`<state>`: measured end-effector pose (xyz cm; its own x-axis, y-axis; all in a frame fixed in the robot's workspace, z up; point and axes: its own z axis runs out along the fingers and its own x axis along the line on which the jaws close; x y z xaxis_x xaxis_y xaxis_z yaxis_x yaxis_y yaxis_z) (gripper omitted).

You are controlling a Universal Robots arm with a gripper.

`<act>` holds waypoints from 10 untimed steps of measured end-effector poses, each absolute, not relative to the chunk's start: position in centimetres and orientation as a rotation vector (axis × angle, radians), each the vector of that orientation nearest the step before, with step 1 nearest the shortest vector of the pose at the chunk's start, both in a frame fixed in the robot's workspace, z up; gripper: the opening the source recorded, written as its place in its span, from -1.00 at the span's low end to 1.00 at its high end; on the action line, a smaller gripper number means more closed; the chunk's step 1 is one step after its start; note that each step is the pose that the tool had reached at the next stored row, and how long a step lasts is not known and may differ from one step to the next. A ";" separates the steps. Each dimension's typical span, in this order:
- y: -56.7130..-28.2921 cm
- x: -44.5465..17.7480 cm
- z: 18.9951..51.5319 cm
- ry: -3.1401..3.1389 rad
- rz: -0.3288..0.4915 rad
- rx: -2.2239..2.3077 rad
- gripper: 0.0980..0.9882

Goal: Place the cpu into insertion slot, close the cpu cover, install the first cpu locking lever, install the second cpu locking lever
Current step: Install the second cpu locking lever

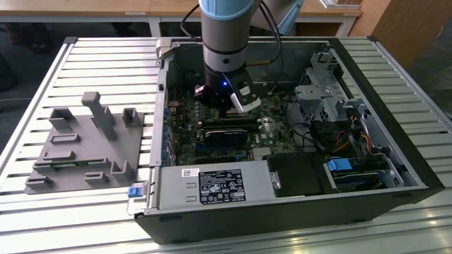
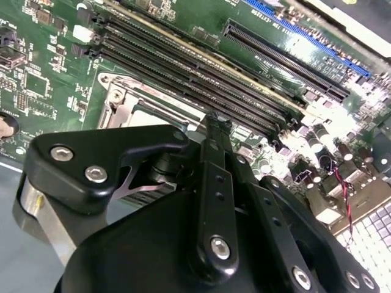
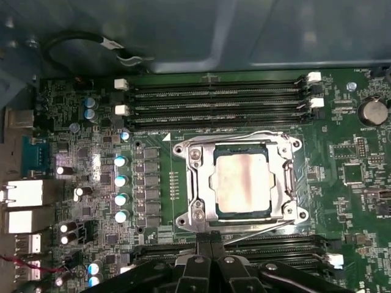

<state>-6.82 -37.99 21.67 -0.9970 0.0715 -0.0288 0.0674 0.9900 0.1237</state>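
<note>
While your gripper (image 3: 211,264) hangs low over the board with its fingers together and empty, the cpu (image 3: 241,183) sits in the insertion slot just beyond, the cpu cover (image 3: 201,183) down to trap it.

In the exterior view the arm (image 1: 224,37) runs out of the picture's top edge and stands in front of the board, hiding the socket area beneath it. In the second wrist view the tool's (image 2: 211,125) black body covers most of the cpu cover (image 2: 131,107). In the first wrist view the tool (image 3: 211,247) is cut off by the picture's edge, but its fingertips are in view, and they are together.
</note>
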 end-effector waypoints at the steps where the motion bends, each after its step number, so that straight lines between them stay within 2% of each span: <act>1: -38.1 -6.9 21.6 3.100 0.200 0.109 -0.98; 10: -38.8 -7.4 21.5 3.098 0.244 0.108 -0.98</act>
